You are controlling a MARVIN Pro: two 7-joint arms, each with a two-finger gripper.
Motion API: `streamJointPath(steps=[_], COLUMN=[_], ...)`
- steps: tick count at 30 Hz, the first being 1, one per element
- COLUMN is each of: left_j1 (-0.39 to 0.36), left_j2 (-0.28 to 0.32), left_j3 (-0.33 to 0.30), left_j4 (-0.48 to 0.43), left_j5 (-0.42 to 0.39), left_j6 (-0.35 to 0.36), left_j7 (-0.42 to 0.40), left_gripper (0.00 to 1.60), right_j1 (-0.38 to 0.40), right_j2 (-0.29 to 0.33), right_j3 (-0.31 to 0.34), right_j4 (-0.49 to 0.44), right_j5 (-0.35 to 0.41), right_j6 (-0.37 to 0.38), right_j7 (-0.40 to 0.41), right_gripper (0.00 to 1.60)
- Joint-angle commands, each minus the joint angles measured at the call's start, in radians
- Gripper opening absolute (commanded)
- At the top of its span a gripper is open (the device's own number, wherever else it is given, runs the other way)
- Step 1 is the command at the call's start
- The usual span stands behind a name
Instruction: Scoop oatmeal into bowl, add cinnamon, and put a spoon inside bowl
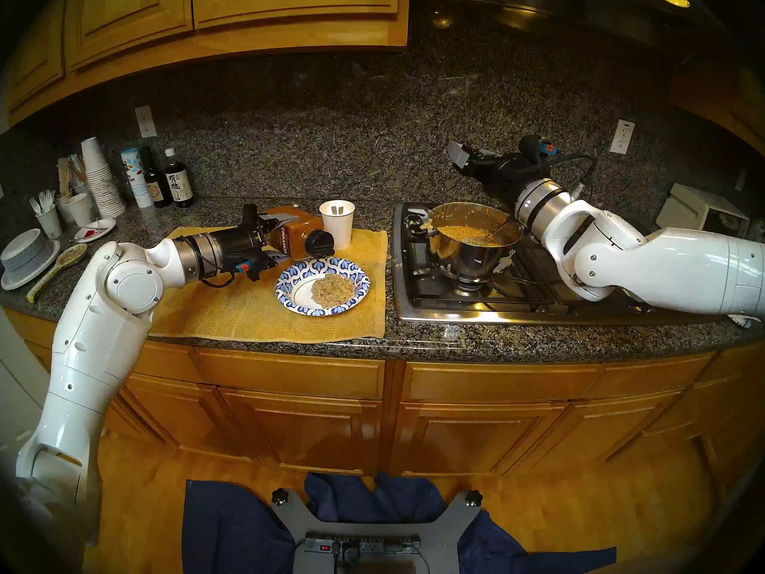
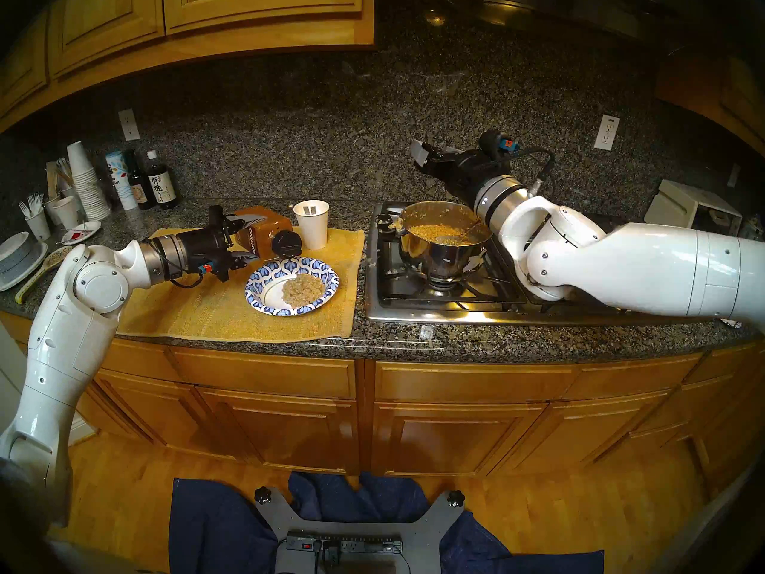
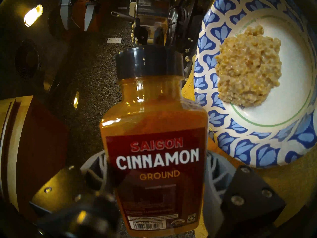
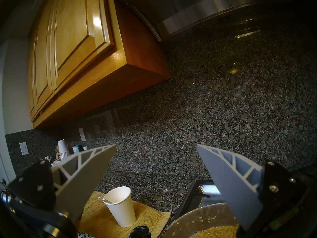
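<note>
The left claw (image 1: 276, 239) is pinching the cinnamon (image 1: 294, 237), tipping it sideways beside the bowl (image 1: 289, 277) of oatmeal (image 1: 333, 289); the right claw (image 4: 156, 165) is hanging spread above the pot (image 1: 472, 254)

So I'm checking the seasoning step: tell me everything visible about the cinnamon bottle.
The cinnamon bottle is clear plastic, rectangular, filled with orange-brown powder, with a dark cap that looks closed and a brown label reading SAIGON CINNAMON GROUND. It is tipped roughly sideways, cap toward the bowl but beside its rim, not over the oatmeal. The left gripper clamps its lower body above the yellow mat.
</note>
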State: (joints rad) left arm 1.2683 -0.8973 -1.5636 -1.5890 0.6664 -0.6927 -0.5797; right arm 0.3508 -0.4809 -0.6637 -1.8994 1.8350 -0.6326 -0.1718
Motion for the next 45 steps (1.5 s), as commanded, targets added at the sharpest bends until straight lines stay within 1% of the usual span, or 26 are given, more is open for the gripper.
streamJointPath(steps=[1, 7, 8, 14, 21, 30, 39, 45], left_j1=[-0.109, -0.135, -0.149, -0.170, -0.171, -0.179, -0.204, -0.220], left_j2=[-0.020, -0.036, -0.038, -0.049, -0.062, -0.062, -0.069, -0.073], left_j3=[-0.006, 0.004, 0.011, 0.019, 0.014, 0.003, -0.022, -0.027], left_j4=[-0.003, 0.021, 0.034, 0.064, 0.068, 0.082, 0.099, 0.110], left_j5=[0.025, 0.068, 0.073, 0.117, 0.159, 0.228, 0.279, 0.319], left_j6=[-0.026, -0.055, -0.063, -0.115, -0.172, -0.236, -0.267, -0.267], left_j7=[0.046, 0.061, 0.059, 0.086, 0.122, 0.159, 0.190, 0.224], left_gripper=[0.00, 0.00, 0.00, 0.00, 0.00, 0.00, 0.00, 0.00], right_j1=[0.031, 0.031, 0.031, 0.032, 0.032, 0.032, 0.031, 0.031], right_j2=[0.000, 0.000, 0.000, 0.000, 0.000, 0.000, 0.000, 0.000], right_j3=[0.029, 0.029, 0.029, 0.029, 0.029, 0.029, 0.029, 0.029], right_j4=[-0.001, -0.001, -0.001, -0.001, -0.002, -0.002, -0.001, -0.001], right_j5=[-0.002, -0.002, -0.002, -0.002, -0.002, -0.002, -0.002, -0.002], right_j6=[-0.013, -0.013, -0.013, -0.013, -0.013, -0.013, -0.013, -0.013], right_j7=[-0.001, -0.002, -0.002, -0.002, -0.002, -0.002, -0.001, -0.001], right_gripper=[1.60, 1.60, 1.60, 1.60, 1.60, 1.60, 1.60, 1.60])
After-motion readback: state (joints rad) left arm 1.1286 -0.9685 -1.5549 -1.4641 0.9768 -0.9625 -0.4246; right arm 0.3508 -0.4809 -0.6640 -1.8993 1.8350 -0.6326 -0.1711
